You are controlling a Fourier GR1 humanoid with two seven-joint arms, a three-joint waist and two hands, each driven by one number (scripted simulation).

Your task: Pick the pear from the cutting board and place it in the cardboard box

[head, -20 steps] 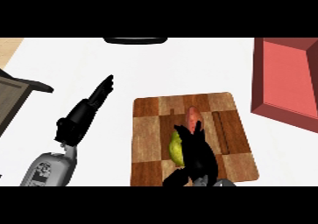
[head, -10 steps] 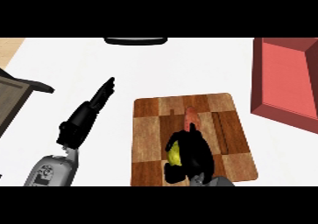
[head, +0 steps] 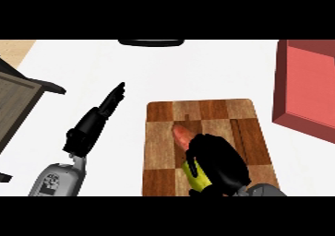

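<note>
While the black right hand (head: 221,159) is curling round the yellow-green pear (head: 197,177), white counter (head: 218,69) is separating the checkered wooden cutting board (head: 163,138) from the red rectangular box (head: 307,125) at 2 o'clock.

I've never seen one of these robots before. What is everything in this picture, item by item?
counter: one, white, fills most of the view
cutting board: one, brown wooden checks, lower centre of the counter
pear: one, yellow-green, on the board, mostly under the right hand
elongated item: one, reddish, on the board next to the pear
box: one, reddish, open-topped, at the right edge, partly cut off
dark object: one, black, at the top edge, too cut off to identify
furniture piece: one, grey slats in a dark frame, at the left edge
left hand: one, black on a grey forearm, fingers straight, left of the board
right hand: one, black, curled over the pear
</note>
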